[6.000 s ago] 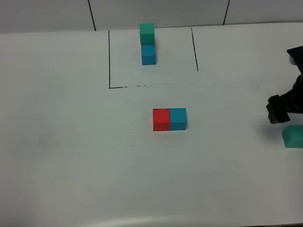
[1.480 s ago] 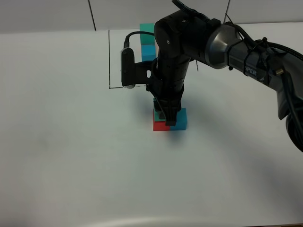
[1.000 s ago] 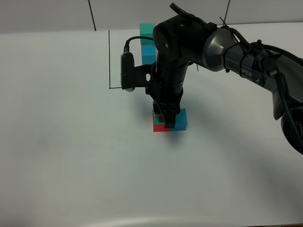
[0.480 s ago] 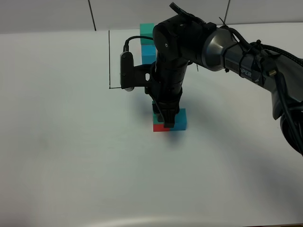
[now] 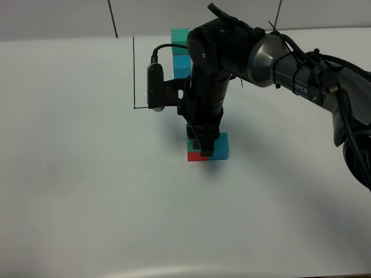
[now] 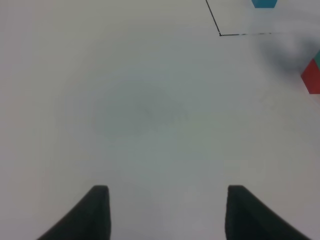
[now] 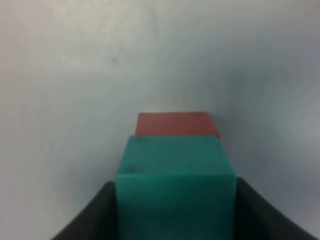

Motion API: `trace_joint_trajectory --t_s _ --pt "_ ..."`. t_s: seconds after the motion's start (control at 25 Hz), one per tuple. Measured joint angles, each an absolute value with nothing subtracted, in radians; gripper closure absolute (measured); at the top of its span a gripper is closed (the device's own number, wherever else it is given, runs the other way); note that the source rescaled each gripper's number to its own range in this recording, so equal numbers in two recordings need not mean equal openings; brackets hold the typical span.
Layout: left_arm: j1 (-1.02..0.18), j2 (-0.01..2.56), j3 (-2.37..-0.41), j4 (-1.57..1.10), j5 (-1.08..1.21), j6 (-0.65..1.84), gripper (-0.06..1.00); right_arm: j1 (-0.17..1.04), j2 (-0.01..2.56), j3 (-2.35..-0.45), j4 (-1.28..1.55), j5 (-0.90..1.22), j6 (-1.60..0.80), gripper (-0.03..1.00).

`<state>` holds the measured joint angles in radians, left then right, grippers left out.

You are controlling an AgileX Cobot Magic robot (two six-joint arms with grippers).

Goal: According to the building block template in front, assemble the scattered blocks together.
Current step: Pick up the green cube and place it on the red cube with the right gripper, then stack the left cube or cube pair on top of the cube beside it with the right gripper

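My right hand [image 5: 204, 147] is clamped on the green cube [image 7: 175, 175], which fills the gap between its fingers. Just under and beyond it lies the red cube [image 7: 175, 123], touching the blue cube [image 5: 221, 148] mid-table. I judge two blocks are joined and the green one is being set on the red. Seating it and letting go are left.

My left hand [image 6: 165, 215] hangs parted and empty over bare table [image 5: 87, 174], well away from the cubes.

The arm covers most of the red cube from above, so I cannot tell whether green rests on it or hovers. The template [image 5: 182, 60] at the back, inside black lines [image 5: 134, 69], is partly behind the arm. I see its green and blue but no red, so I cannot check the layout.
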<state>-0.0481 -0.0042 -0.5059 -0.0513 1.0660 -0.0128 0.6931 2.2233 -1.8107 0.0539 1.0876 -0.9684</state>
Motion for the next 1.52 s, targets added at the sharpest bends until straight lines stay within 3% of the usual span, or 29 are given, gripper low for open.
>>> trace_joint_trajectory --t_s 0.2,0.44,0.6,0.88,1.28,1.52 --pt "-0.048 -0.004 -0.506 -0.051 1.066 -0.013 0.79 0.692 2.227 -1.811 0.057 1.073 -0.968 0.89" --pt "-0.048 -0.004 -0.506 -0.051 1.066 -0.013 0.79 0.686 2.236 -1.811 0.06 1.059 -0.968 0.4" --pt "-0.048 -0.004 -0.506 -0.051 1.066 -0.013 0.79 0.685 2.211 -1.811 0.037 1.064 -0.96 0.24" --pt "-0.048 -0.004 -0.506 -0.051 1.066 -0.012 0.79 0.654 2.055 -1.741 -0.013 1.077 -0.793 0.21" --pt "-0.048 -0.004 -0.506 -0.051 1.066 -0.012 0.79 0.553 1.686 -1.222 -0.065 0.698 -0.487 0.21" --pt "-0.048 -0.004 -0.506 -0.051 1.066 -0.012 0.79 0.544 1.545 -1.068 -0.07 0.663 -0.447 0.21"
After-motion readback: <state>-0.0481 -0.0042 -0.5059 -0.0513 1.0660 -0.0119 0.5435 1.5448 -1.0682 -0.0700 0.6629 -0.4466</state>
